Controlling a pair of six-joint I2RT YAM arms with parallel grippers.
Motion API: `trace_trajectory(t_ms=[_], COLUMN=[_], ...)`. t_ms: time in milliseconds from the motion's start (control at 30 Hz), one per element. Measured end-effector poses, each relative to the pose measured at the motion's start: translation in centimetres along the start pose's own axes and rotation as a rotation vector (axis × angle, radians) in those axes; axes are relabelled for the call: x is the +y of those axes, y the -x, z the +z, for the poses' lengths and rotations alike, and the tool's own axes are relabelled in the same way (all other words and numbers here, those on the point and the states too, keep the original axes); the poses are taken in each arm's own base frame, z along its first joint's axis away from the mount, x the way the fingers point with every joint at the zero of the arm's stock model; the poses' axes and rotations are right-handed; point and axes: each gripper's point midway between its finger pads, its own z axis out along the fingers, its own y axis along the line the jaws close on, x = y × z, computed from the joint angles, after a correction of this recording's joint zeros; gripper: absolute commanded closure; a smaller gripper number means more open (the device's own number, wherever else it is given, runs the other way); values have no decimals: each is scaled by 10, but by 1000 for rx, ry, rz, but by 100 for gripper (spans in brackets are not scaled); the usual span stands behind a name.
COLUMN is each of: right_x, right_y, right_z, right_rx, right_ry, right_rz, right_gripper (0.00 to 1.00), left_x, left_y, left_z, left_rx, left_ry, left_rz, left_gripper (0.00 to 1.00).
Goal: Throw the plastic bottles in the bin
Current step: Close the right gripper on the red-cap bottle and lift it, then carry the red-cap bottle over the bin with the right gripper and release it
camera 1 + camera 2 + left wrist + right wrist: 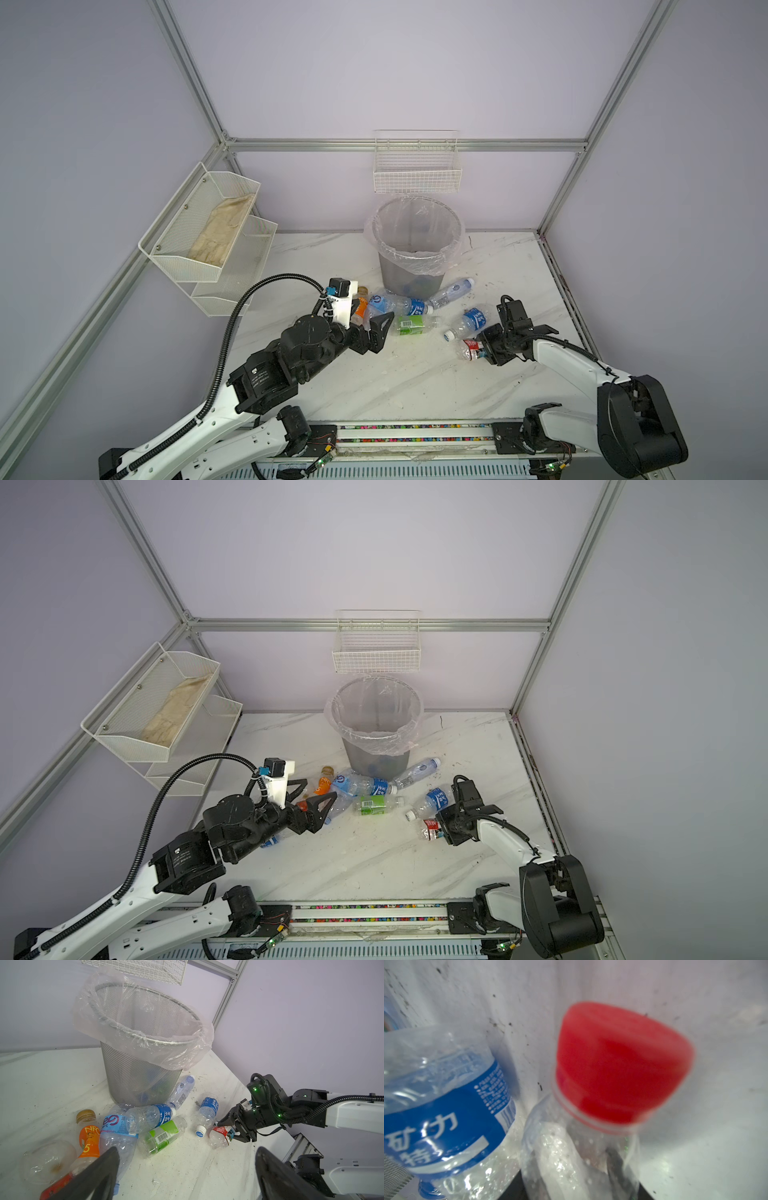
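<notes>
Marbled white tabletop (415, 386), scuffed and speckled, carries a scatter of plastic bottles just in front of the bin (143, 1076). At the right end of the scatter lies the crushed bottle (218, 1139), clear, with a red cap and red label, flat on the table. The right claw (228, 1131) stands with a jaw on either side of it, drawn narrow; whether they pinch it firmly cannot be told.

It looks empty, so probably very light; its thin, already buckled walls should give under pressure and may slip. The neck and shoulder below the cap seem the stiffest place to take hold.

Just beside it lies a blue-labelled bottle (207, 1109) with a white cap; further along are a green-labelled bottle (162, 1136) and an orange bottle (89, 1136); others lean at the foot of the bin. The left claw (187, 1152) hangs over the pile, jaws wide apart, holding nothing.

The bin stands upright, its liner folded over the rim; dim blue shapes show through the mesh. White wire baskets (417, 174) hang on the walls.
</notes>
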Motion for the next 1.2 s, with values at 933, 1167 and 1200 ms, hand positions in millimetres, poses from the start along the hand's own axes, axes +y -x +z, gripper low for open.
trace_trajectory(t_ms=[933,1167,1200], right_x=[150,187,191], right_y=[-22,-29,-29], right_z=[-216,-275,-280], right_rx=[-304,-415,-426], right_ry=[723,791,798], right_rz=[-665,-851,-871], right_gripper=[100,100,100], left_x=[3,-2,-4], left_y=[-32,-64,-68], left_z=[1,11,12], left_rx=[60,134,146], left_ry=[3,9,8], left_rz=[-61,-71,-68], left_gripper=[4,4,4])
